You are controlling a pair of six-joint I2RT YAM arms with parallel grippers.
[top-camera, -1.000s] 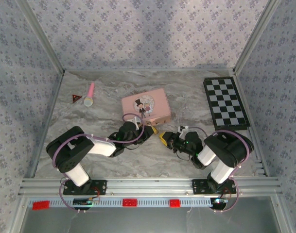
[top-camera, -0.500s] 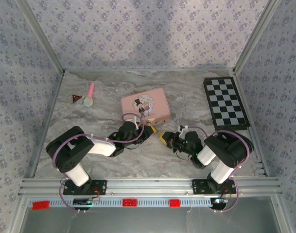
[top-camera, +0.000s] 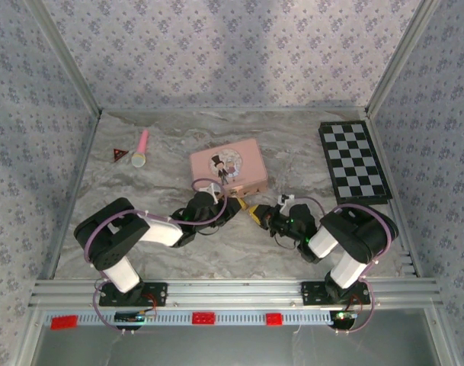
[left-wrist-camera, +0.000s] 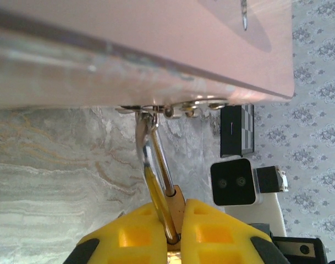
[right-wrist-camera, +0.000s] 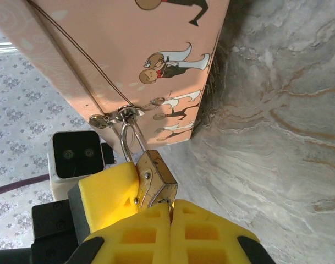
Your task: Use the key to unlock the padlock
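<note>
The small brass padlock (right-wrist-camera: 154, 179) hangs by its silvery shackle (left-wrist-camera: 156, 159) from the hasp of the pink tin (top-camera: 228, 165). My left gripper (left-wrist-camera: 175, 212) is shut on the padlock body (left-wrist-camera: 180, 201), its yellow pads pressing both sides. My right gripper (right-wrist-camera: 171, 212) is shut right under the padlock's bottom end, and a sliver of metal, the key (right-wrist-camera: 166, 202), shows between its fingertips at the lock; the rest of the key is hidden. In the top view both grippers meet at the padlock (top-camera: 242, 204), just in front of the tin.
A black-and-white chessboard (top-camera: 353, 162) lies at the back right. A pink toy microphone (top-camera: 141, 149) and a small red triangle (top-camera: 118, 155) lie at the back left. The tin stands directly behind the grippers.
My right gripper has crept left and slightly back, closing up on the padlock. The left arm and tin have barely moved.
</note>
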